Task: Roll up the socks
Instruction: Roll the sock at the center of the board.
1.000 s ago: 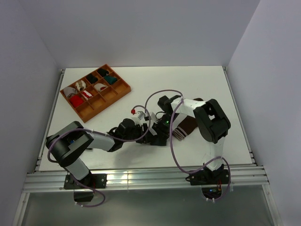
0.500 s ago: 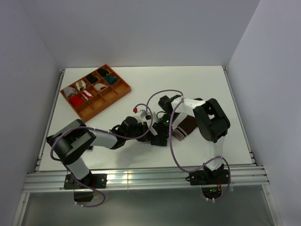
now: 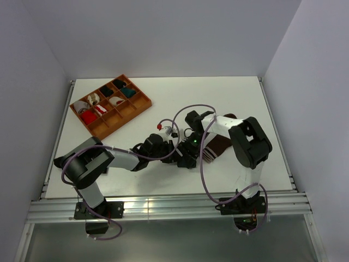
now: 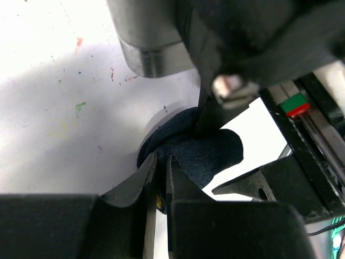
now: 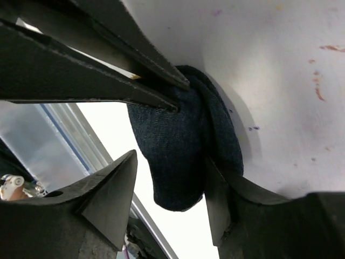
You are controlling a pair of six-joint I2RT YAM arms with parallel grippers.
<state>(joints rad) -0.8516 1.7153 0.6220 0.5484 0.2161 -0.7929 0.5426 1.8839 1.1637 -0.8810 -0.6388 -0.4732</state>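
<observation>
Lower centre of the top view, on my white desk (image 3: pixel 245 103): soft knit navy sock (image 4: pixel 199 151) bunched into a rounded fold, left claw (image 4: pixel 160 162) pinched on it. Right claw (image 5: pixel 170 156) straddles it; I can't tell its grip. Brown sock (image 3: pixel 217 146) lies flat, just right.

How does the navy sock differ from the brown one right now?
The navy sock is bunched into a curl; the brown sock lies flat. The left hand pinches the navy sock's edge and the right hand straddles it; no hand touches the brown sock, which lies under the right arm. Both are on the white table.
</observation>
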